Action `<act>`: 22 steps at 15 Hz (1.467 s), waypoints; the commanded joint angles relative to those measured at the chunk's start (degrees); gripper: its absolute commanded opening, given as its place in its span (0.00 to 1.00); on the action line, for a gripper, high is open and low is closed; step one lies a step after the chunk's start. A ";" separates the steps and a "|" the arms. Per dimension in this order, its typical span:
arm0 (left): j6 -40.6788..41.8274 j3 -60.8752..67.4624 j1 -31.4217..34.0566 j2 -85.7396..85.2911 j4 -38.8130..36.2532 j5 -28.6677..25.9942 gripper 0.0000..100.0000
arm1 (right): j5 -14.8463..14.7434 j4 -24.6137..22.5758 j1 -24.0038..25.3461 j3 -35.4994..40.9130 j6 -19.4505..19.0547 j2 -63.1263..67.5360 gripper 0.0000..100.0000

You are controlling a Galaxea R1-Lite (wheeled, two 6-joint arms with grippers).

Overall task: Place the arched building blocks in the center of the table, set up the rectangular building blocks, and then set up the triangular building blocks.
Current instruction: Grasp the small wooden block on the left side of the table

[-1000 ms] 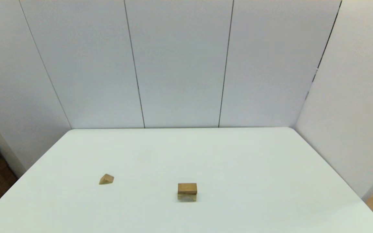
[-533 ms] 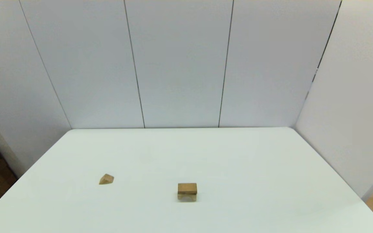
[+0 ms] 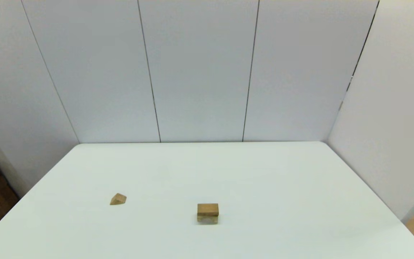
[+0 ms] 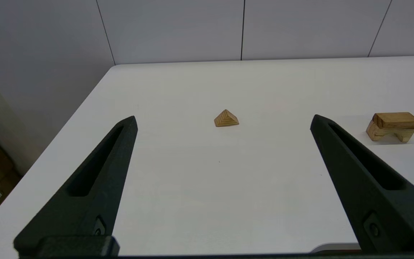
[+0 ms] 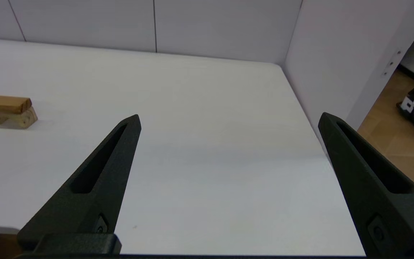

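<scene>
The darker brown flat wooden slab (image 4: 396,120) already lies across the pale tan arched wooden block (image 4: 386,133) near the middle of the white table (image 3: 282,187), a level seat for a roof. The small tan wooden wedge (image 4: 226,118) lies well apart on the left, facing the left gripper (image 4: 223,120), whose fingers are spread wide and empty, likely readied for it. The right gripper (image 5: 228,120) is parked at the table's near edge, equally released.

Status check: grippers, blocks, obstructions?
Left gripper and right gripper open, parked. Dark flat slab atop pale arched block. Small tan wedge untouched, path clear.
</scene>
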 commanded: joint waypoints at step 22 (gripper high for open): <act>0.01 0.00 0.02 0.07 -0.04 0.04 1.00 | -2.11 -0.23 0.04 0.00 8.64 0.10 1.00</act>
